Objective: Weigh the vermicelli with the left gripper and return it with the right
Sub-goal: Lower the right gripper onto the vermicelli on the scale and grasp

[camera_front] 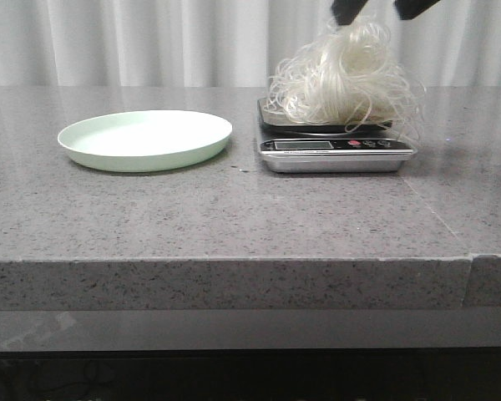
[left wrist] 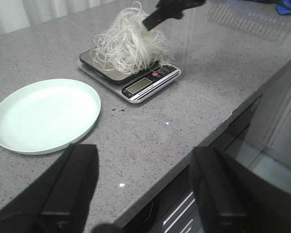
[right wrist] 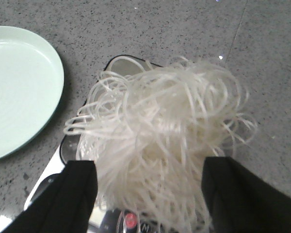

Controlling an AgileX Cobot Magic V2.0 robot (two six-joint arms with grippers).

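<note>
The vermicelli (camera_front: 342, 79) is a fluffy white tangle lying on the silver kitchen scale (camera_front: 334, 154) at the right of the table. My right gripper (camera_front: 380, 10) is just above it, open, with one finger on each side of the tangle's top; in the right wrist view (right wrist: 145, 194) the strands (right wrist: 165, 131) fill the gap between the fingers. My left gripper (left wrist: 145, 189) is open and empty above the table's front edge, away from the scale (left wrist: 140, 85); it is out of the front view. From there the vermicelli (left wrist: 128, 43) shows with the right arm over it.
An empty pale green plate (camera_front: 146, 138) sits left of the scale, also visible in the left wrist view (left wrist: 43, 116) and the right wrist view (right wrist: 14, 87). The grey stone counter (camera_front: 234, 217) ends at a front edge with a grey strip and dark space below. White curtains hang behind.
</note>
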